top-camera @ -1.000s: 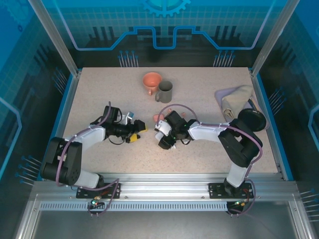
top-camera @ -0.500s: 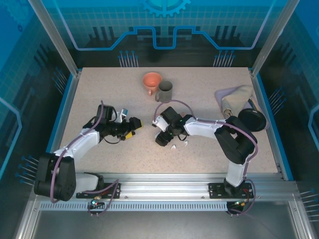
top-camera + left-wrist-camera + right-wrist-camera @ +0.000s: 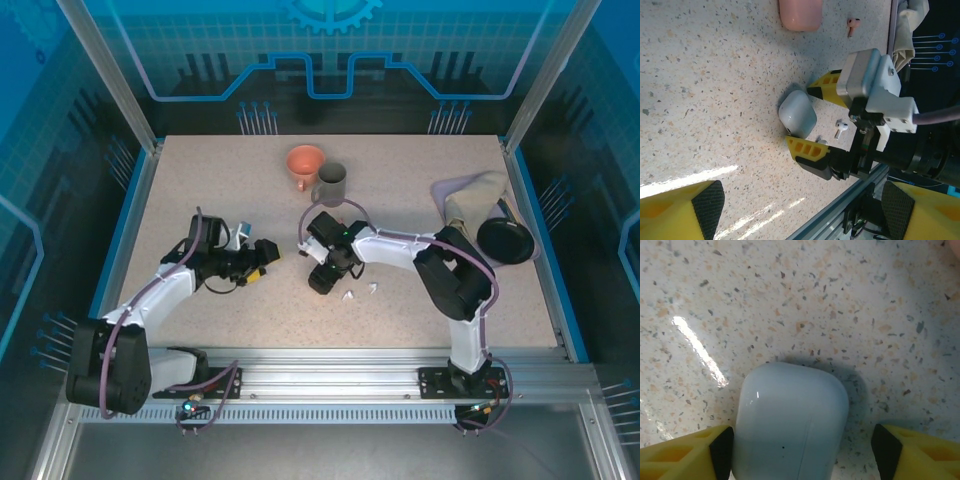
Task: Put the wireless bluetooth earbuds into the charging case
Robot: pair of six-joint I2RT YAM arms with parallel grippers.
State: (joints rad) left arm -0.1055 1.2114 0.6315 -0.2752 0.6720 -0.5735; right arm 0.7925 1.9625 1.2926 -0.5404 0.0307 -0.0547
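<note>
White and pebble-smooth, the charging case [image 3: 790,425] lies shut on the speckled tabletop [image 3: 420,180], near its middle. The right gripper [image 3: 322,280] straddles it with its yellow fingers [image 3: 685,450] apart. One pad touches the case's side and the other stands clear, so nothing is clamped yet. Two white earbuds [image 3: 840,129] lie loose just beside that gripper. A salmon-pink earbud [image 3: 854,25] rests farther off, near a pink case [image 3: 800,12]. The left gripper [image 3: 262,254] hovers close by, facing the case, its fingers wide apart and empty. The step in hand looks like securing the white case. Next the right fingers likely need to close squarely on its sides without tipping it, so the lid can be opened before any earbud goes in.
</note>
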